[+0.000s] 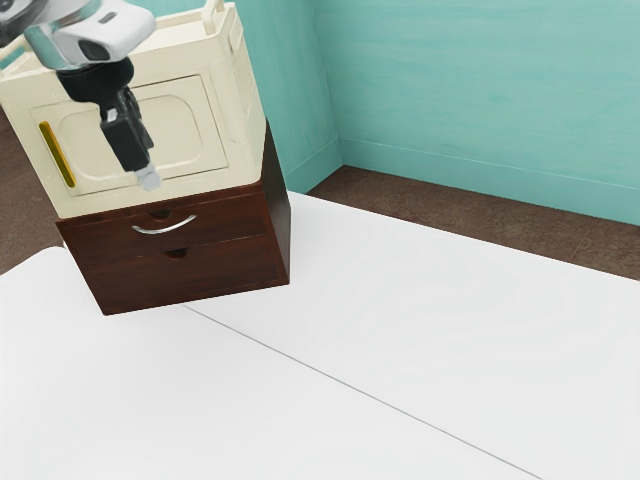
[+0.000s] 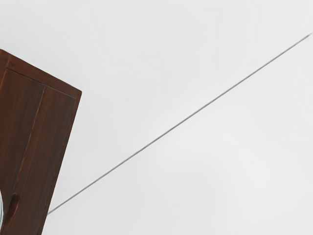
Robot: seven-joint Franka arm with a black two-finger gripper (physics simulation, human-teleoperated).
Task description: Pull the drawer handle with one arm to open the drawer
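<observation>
Zero opening happening: top drawer is sitting flush in brown cabinet on desk, handle curving across front. Gripper is hanging higher, apart; can't tell how wide it's sitting. Reaching, gripping, pulling all remaining imo.

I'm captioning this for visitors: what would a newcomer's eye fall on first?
Probably the dark wooden cabinet, bold against the white table, with a curved silver handle on its upper drawer. Next, the cream box on top of it, with a yellow strip on its front, and the robot arm reaching down before that box at the exterior view's upper left.
</observation>
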